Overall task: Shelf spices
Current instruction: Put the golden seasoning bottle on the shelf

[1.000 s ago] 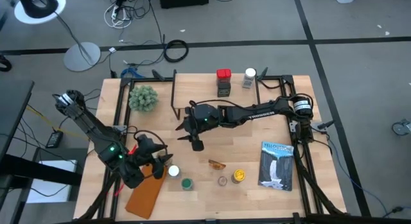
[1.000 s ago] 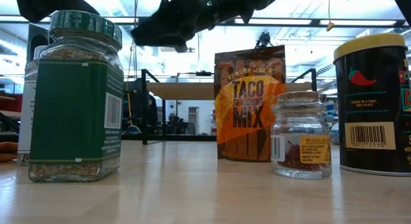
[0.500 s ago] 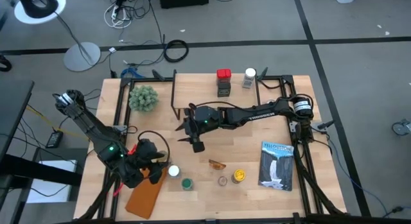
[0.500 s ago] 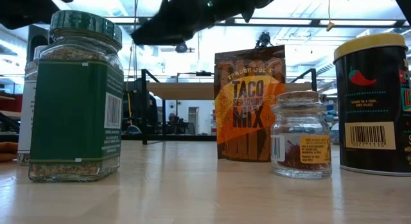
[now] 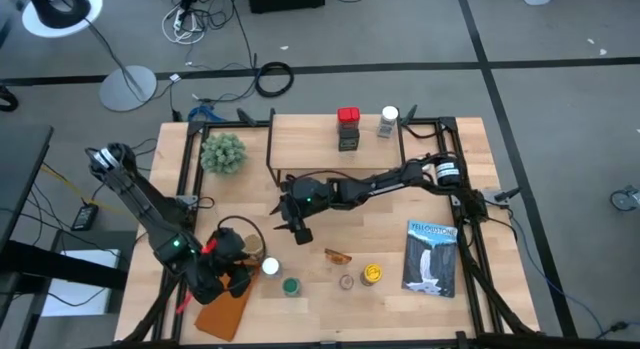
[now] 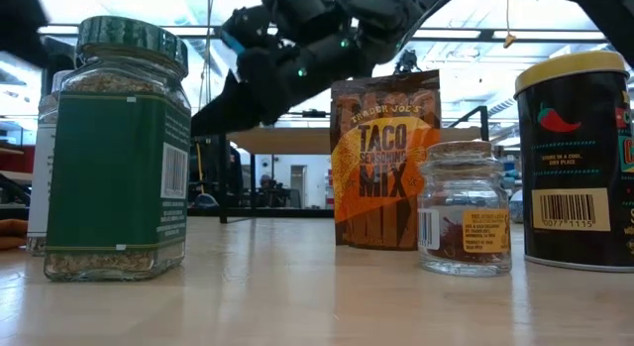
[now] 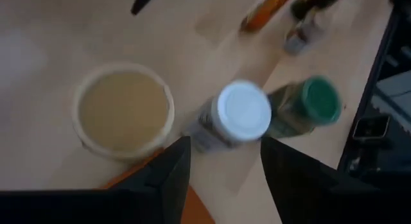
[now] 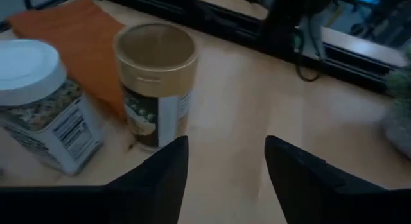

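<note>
— So how will the white-lidded jar (image 7: 239,115) handle?
— Rigid, probably light, slick-sided — best gripped around the body below the lid.
— Where's it sitting?
— Just ahead of the left hand (image 7: 221,163), fingers apart and empty, with the tan-lidded jar (image 7: 123,112) beside. The right hand (image 8: 225,161) — open too — is facing that tan one.

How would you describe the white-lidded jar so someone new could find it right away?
Start at the orange mat on the table's front left corner. Beside it stand three jars; the white-lidded jar is the middle one, between the tan-lidded jar and the green-lidded jar. Only it has a plain white cap.
</note>
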